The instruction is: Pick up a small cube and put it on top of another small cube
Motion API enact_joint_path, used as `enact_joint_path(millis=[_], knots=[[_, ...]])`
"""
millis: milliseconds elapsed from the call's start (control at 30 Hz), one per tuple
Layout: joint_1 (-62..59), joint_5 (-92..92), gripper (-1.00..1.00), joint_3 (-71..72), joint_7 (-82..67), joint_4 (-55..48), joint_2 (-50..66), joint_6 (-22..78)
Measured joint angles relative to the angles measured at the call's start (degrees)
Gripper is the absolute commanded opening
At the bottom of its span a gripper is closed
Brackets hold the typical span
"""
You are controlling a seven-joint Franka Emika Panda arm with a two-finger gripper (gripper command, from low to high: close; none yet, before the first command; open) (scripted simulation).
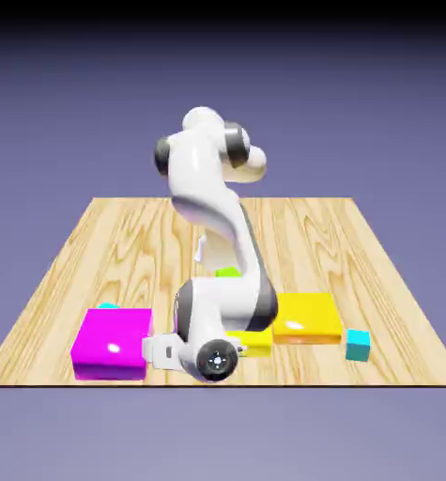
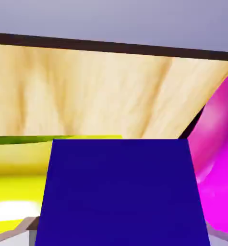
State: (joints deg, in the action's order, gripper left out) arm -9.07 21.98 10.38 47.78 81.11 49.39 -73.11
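The dark blue cube (image 2: 123, 192) sits square between the fingertips (image 2: 24, 235).

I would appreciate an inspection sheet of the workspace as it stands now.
Surface: wooden table, light with visible grain
Purple-blue cube: between the finger tips, filling the gap in the hand view
Lime-green cube: partly visible behind the arm in the exterior view
Clutter: magenta block at the exterior view's left; orange-yellow block and cyan cube at its right; yellow block and another cyan piece, both partly hidden
Gripper: closed on the purple-blue cube
Cables: nothing seen
Surroundings: plain blue-violet backdrop
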Motion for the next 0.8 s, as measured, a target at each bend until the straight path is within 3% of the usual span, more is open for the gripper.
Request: enact_joint_path(millis=[800], knots=[[34.7, -30.8, -1.0, -49.8, 13.6, 43.9, -37.3, -15.6]])
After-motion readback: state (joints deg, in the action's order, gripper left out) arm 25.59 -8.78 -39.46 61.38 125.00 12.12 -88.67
